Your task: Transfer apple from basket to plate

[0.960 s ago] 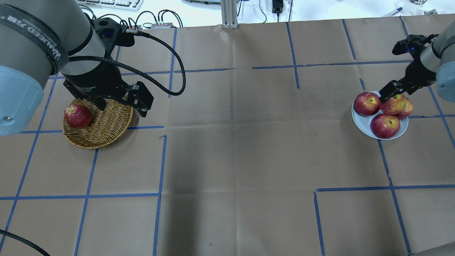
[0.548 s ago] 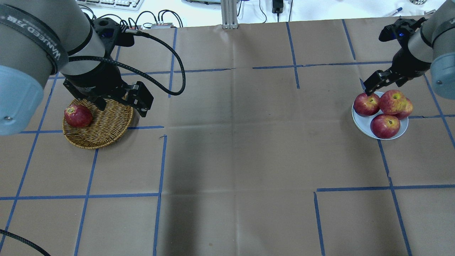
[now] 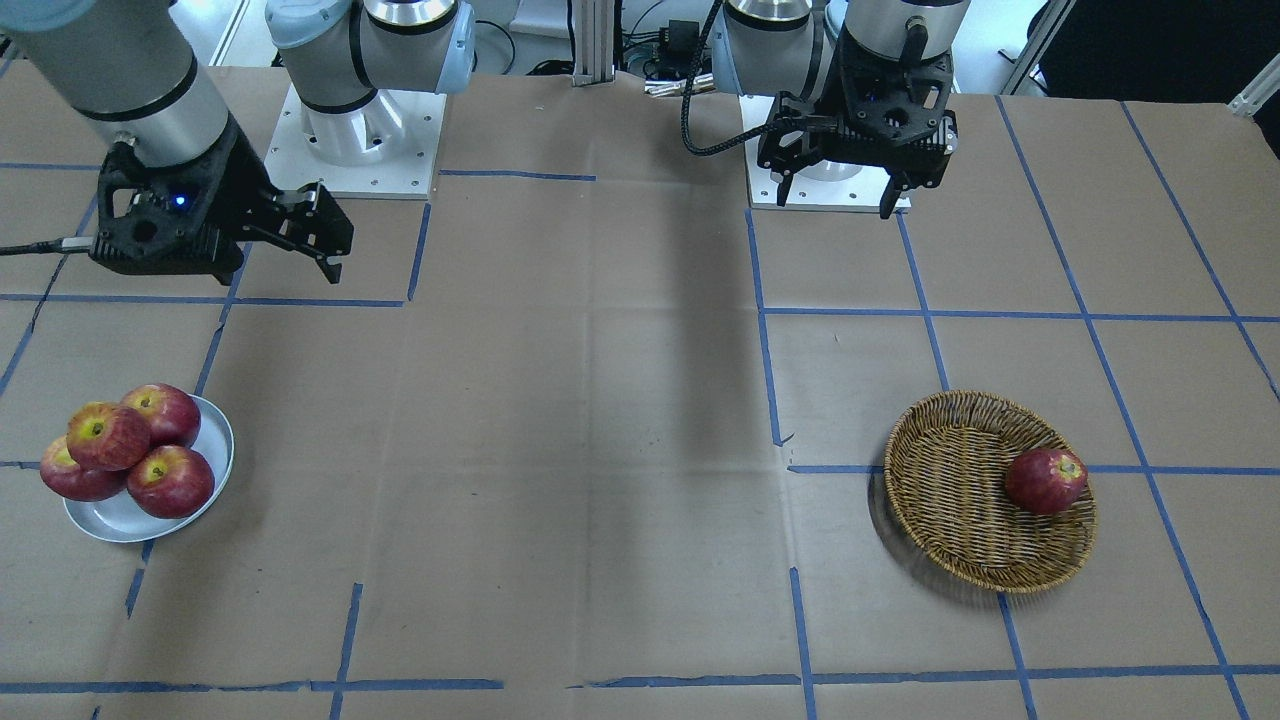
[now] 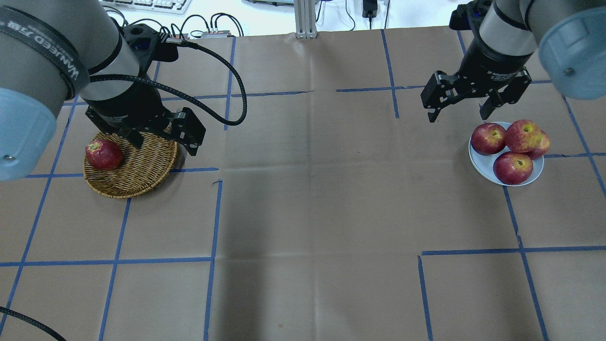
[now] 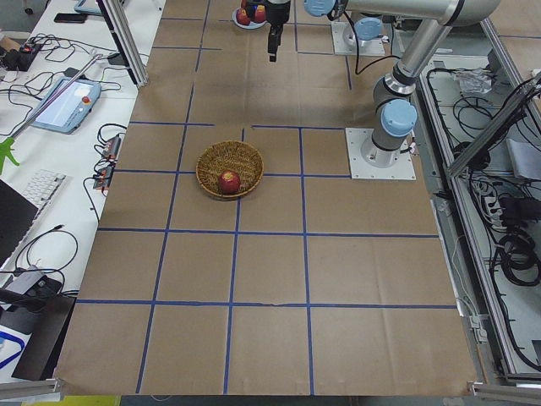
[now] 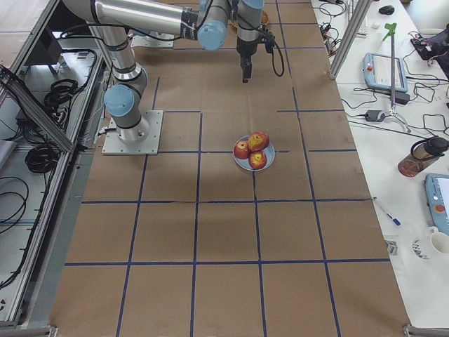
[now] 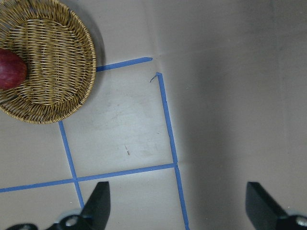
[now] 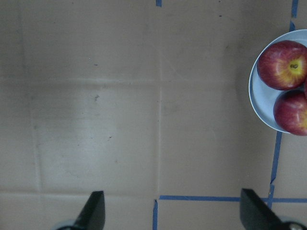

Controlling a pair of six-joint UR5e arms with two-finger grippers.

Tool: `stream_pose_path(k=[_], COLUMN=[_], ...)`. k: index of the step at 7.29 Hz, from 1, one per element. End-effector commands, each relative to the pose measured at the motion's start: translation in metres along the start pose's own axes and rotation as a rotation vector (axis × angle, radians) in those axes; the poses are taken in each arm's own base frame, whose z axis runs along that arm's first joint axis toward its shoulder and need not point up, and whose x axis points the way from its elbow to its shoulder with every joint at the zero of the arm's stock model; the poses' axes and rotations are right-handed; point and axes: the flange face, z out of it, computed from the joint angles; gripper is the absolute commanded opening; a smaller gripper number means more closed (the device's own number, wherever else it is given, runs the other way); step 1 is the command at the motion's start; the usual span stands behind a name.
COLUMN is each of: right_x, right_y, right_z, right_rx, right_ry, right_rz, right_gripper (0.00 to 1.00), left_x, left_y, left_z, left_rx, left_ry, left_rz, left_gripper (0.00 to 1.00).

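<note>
The lighter, yellow-streaked apple (image 4: 522,135) lies on top of three darker apples on the pale plate (image 4: 478,158), and nothing holds it. It also shows in the front-facing view (image 3: 108,435). My right gripper (image 4: 458,116) is open and empty, raised above the table just behind and left of the plate. The wicker basket (image 4: 142,166) holds one dark red apple (image 4: 104,154). My left gripper (image 4: 163,142) is open and empty, hovering over the basket's far right rim. The left wrist view shows the basket (image 7: 57,72) off to the upper left.
Brown paper with blue tape lines covers the table (image 4: 307,189). Cables and a keyboard lie beyond the far edge (image 4: 203,26). The robot bases (image 3: 350,140) stand at the top of the front-facing view.
My right gripper has left the yellow-streaked apple on the plate's pile and moved up and to the left, away from the plate. The left arm has not moved.
</note>
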Motion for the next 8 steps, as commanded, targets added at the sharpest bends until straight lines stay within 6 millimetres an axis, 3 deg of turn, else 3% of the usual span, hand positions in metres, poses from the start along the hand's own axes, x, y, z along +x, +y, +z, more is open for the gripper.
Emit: stream_pose_path(k=[1, 8], right_x=[-0.0121, -0.0119], right_y=[0.0053, 0.0050], right_z=[-0.0131, -0.0121], right_rx=[-0.019, -0.018], right_ry=[0.009, 0.010], right_rz=[0.006, -0.004], right_gripper=[1.00, 1.00], left_x=[0.0004, -0.0074], left_y=[0.0005, 0.0082], left_z=[-0.0006, -0.0061], left_rx=[-0.002, -0.027], left_ry=[0.023, 0.021], left_rz=[-0.006, -0.011], left_gripper=[0.99, 0.99])
